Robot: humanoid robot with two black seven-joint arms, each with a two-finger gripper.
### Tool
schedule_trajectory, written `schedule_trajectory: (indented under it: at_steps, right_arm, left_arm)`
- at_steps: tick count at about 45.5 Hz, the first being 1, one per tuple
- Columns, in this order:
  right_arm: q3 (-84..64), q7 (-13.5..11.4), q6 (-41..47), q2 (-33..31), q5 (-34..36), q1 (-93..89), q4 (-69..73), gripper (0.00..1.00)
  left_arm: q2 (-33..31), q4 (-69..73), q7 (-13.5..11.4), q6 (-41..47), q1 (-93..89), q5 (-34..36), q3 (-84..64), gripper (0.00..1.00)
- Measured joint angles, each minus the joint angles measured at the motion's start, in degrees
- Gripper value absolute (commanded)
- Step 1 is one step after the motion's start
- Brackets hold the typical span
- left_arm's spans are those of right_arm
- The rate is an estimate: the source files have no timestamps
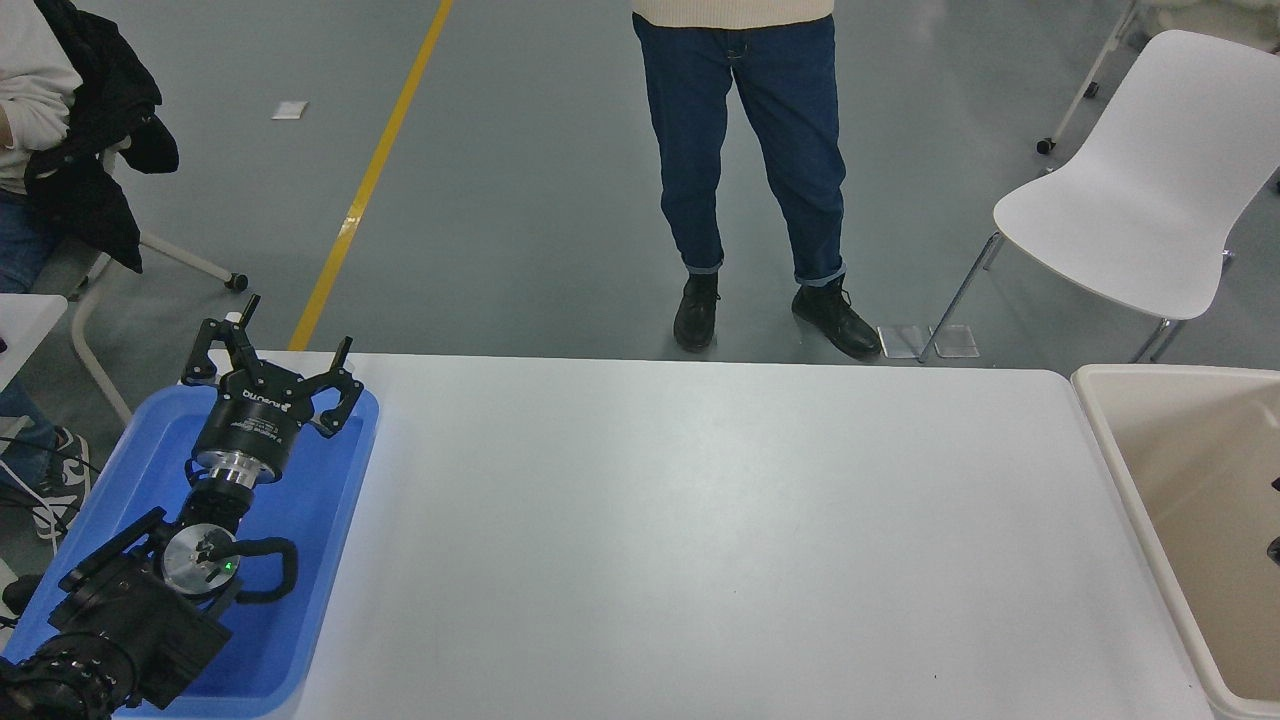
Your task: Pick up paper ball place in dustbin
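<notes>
The paper ball is out of view. The dustbin, beige with a thick cream rim, stands at the table's right end, and the part of its inside that shows holds nothing. Small black parts of my right arm poke in at the picture's right edge, over the dustbin's inside; too little shows to tell its state. My left gripper is parked at the lower left over a blue tray, open and holding nothing.
The white table spans the middle. A person in blue jeans stands at its far side. A white chair is at the back right. Another person sits at the far left.
</notes>
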Motion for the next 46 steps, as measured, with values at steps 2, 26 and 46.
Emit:
schedule_trajectory:
  at_steps: [2, 26, 46]
  right_arm:
    - [0.5, 0.0, -0.1, 0.1, 0.0, 0.0, -0.1, 1.00]
    - [15.8, 0.0, 0.1, -0.9, 0.0, 0.7, 0.0, 1.00]
    - [50.5, 0.2, 0.3, -3.5, 0.1, 0.9, 11.1, 1.00]
  left_arm:
    - [0.0, 0.0, 0.0, 0.0, 0.0, 0.0, 0.0, 1.00]
    - [0.0, 0.0, 0.0, 0.0, 0.0, 0.0, 0.0, 1.00]
    - [0.0, 0.0, 0.0, 0.0, 0.0, 0.0, 0.0, 1.00]
